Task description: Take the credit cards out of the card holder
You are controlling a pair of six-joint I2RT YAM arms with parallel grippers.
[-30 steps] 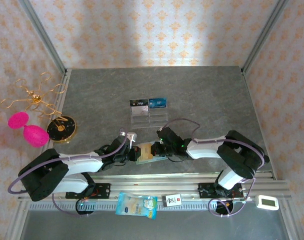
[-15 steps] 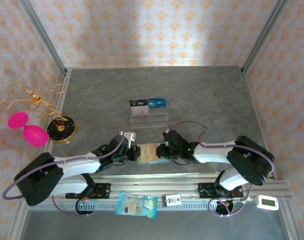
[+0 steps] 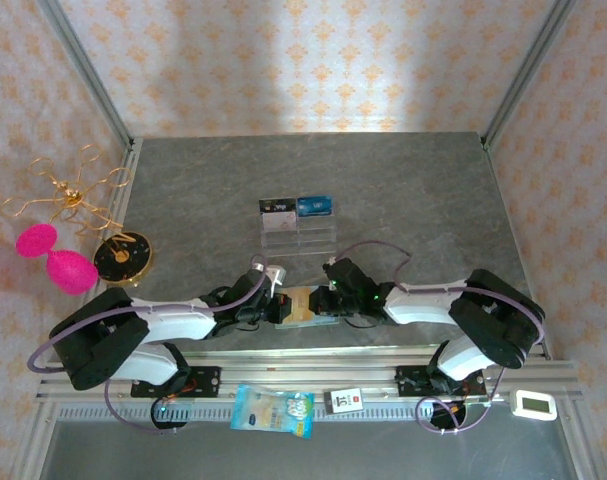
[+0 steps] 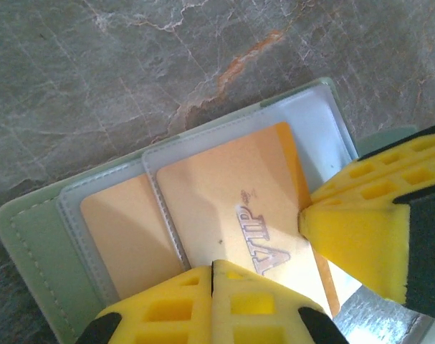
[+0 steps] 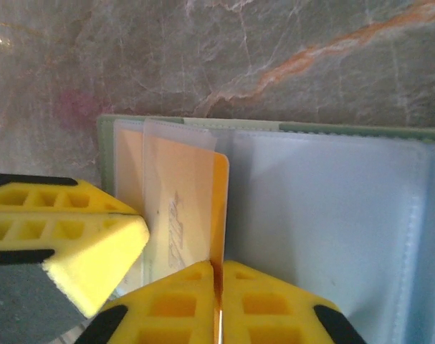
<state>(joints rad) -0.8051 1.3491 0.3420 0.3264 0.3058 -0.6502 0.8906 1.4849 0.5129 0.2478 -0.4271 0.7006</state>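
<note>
Got card holder [image 3: 301,306] lying open, flat on bench [image 3: 403,190] nr front edge, right btw left gripper [image 3: 278,308] & right gripper [image 3: 325,304]. Inside face up, clear pockets [image 5: 324,215] showing. Seeing gold VIP card [image 4: 231,215] in one pocket, long edge poking out on side twd right gripper. Reading right jaws as closed on that edge: in right wrist view, thin card edge going straight into seam btw yellow pads [image 5: 274,301]. Reading left jaws as fully closed, pads together, tips down at card's short end over holder; can't tell if pinching pocket or just pressing. Tips of both grippers close together over same card. Also second gold card [image 4: 120,236] in next pocket, fully seated, just beside VIP one. Farther back at mid-bench, well apart from holder: clear rack [image 3: 297,230] w/ dark card [image 3: 275,206] & blue card [image 3: 315,205] standing side by side on top tier, dark to left. Off bench to left: pink shapes [image 3: 71,272] & gold wire stand [image 3: 71,195].
</note>
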